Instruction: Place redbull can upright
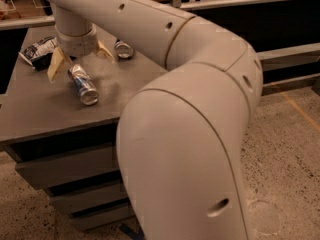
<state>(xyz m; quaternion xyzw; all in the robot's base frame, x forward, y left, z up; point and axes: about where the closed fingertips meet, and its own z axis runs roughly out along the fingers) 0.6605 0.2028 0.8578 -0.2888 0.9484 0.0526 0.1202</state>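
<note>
The redbull can lies on its side on the grey cabinet top, silver end toward the front. It is slim, with blue and silver panels. My gripper hangs over the can's far end, open, with one tan finger to the left of the can and the other finger to its right. The fingers straddle the can's far end; I cannot tell whether they touch it.
A blue-and-white snack bag lies at the back left. A second can lies on its side to the right of the gripper, partly hidden by my arm. The cabinet has drawers below. Speckled floor lies to the right.
</note>
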